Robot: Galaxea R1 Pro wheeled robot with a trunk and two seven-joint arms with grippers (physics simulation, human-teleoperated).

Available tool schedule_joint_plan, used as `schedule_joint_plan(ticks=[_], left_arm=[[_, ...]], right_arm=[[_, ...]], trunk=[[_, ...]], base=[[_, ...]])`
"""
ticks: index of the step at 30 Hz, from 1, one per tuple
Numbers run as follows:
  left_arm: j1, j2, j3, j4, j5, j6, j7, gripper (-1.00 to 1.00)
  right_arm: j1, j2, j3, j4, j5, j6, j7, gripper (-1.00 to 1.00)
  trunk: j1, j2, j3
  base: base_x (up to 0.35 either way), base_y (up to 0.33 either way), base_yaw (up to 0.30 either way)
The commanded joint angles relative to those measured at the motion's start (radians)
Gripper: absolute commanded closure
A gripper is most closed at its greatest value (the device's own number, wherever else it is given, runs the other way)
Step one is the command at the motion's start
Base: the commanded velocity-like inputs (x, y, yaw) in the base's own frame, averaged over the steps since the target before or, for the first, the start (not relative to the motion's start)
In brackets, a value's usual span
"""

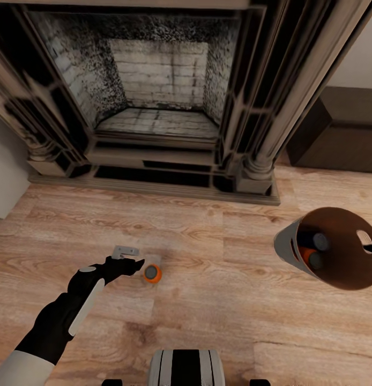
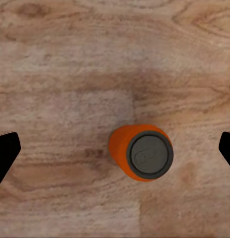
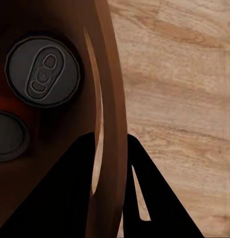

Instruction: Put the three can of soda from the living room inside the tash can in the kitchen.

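Note:
One orange can of soda point(image 1: 152, 273) stands upright on the wood floor in front of the fireplace. My left gripper point(image 1: 138, 262) hovers over it, open. In the left wrist view the can point(image 2: 144, 152) sits between the two wide-apart fingertips point(image 2: 5, 154), slightly toward one side. At the right, the tash can point(image 1: 285, 244) hangs tilted above the floor, its brown inside facing me. A dark blue can point(image 1: 318, 241) and an orange can point(image 1: 312, 259) lie inside it. My right gripper point(image 3: 112, 191) is shut on the bin's rim point(image 3: 114, 99), beside two can tops point(image 3: 44, 69).
The dark carved fireplace point(image 1: 159, 107) with its low hearth step fills the far side. A dark low cabinet point(image 1: 341, 134) stands at the back right, and a pale block point(image 1: 6, 177) at the left edge. My base point(image 1: 186, 369) is at the near edge.

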Motion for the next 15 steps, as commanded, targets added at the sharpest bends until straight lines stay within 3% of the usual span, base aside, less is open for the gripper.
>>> schedule_joint_plan(ticks=[1, 5, 10, 15], left_arm=[[0.000, 0.000, -0.001, 0.000, 0.000, 0.000, 0.000, -1.00], [0.000, 0.000, -0.002, 0.000, 0.001, -0.001, -0.001, -1.00], [0.001, -0.001, -0.003, 0.000, 0.001, -0.002, -0.001, -1.00], [0.002, -0.017, -0.029, 0.004, 0.000, -0.007, 0.003, -1.00]], right_arm=[[-0.001, -0.009, -0.003, 0.000, -0.020, 0.007, 0.004, 1.00], [-0.001, -0.027, -0.007, 0.000, -0.022, 0.007, 0.005, 1.00], [-0.001, -0.032, -0.008, 0.000, -0.022, 0.007, 0.005, 1.00], [-0.002, -0.033, -0.008, 0.000, -0.022, 0.007, 0.005, 1.00]], trunk=[[0.004, -0.007, -0.005], [0.019, -0.035, -0.023], [0.038, -0.070, -0.046], [0.057, -0.105, -0.070]], base=[[0.000, 0.000, 0.000], [0.000, 0.000, 0.000], [0.000, 0.000, 0.000], [0.000, 0.000, 0.000]])
